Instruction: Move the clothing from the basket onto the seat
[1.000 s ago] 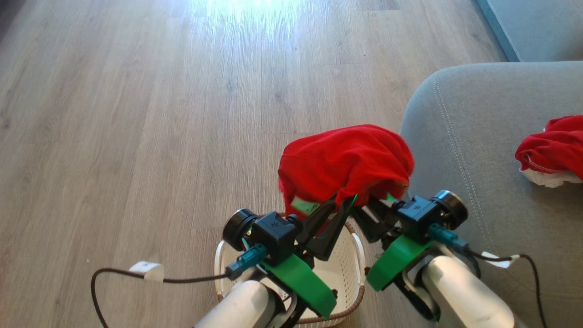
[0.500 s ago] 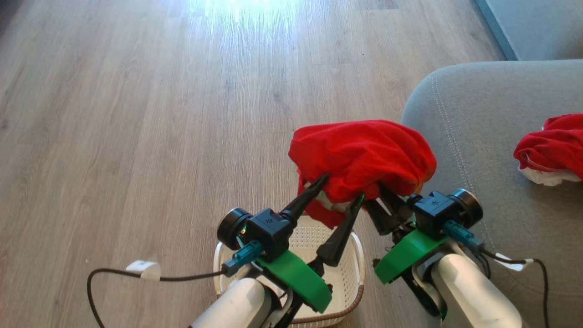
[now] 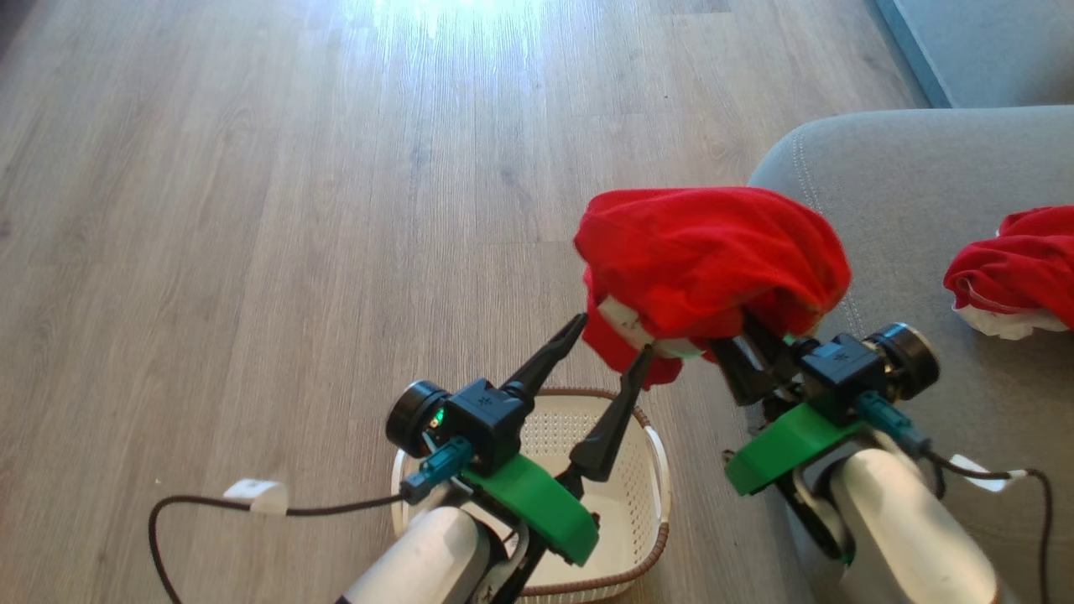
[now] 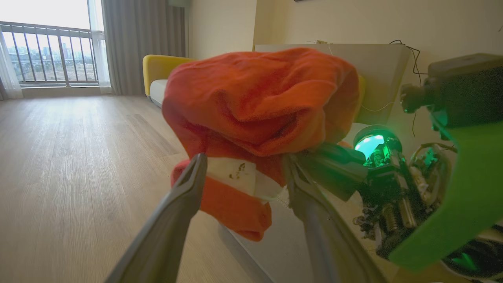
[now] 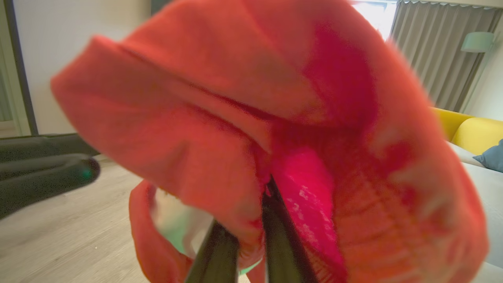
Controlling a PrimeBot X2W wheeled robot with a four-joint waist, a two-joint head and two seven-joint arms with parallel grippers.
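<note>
Head view, left to right.

Wood floor (image 3: 252, 210). A dark cable (image 3: 336, 507) with a white tag (image 3: 256, 495) lies on it at lower left and runs to my left wrist.

My left gripper (image 3: 612, 338): fingers spread wide, nothing clamped. It is raised above the basket (image 3: 639, 495), which stands on the floor beneath my left forearm. In the left wrist view a white-trimmed hem of the red garment (image 3: 713, 252) hangs in the gap between my two fingers. The right-hand fingertip overlaps that trim in the head view; I cannot tell whether it touches.

The garment is a bunched red mass in the air, up and to the right of the basket. Its right side overlaps the rounded edge of the sofa (image 3: 906, 184).

My right gripper (image 5: 243, 204): fingers pressed close together, pinching a fold of the garment, with the cloth draped over them. In the head view the tips are hidden under the fabric. The right wrist view is blurred.

The sofa is grey, with a pale stitching line near its edge. The second red garment (image 3: 1019, 268), with white showing at its underside, lies on the cushion at the far right, well apart from the held one.
</note>
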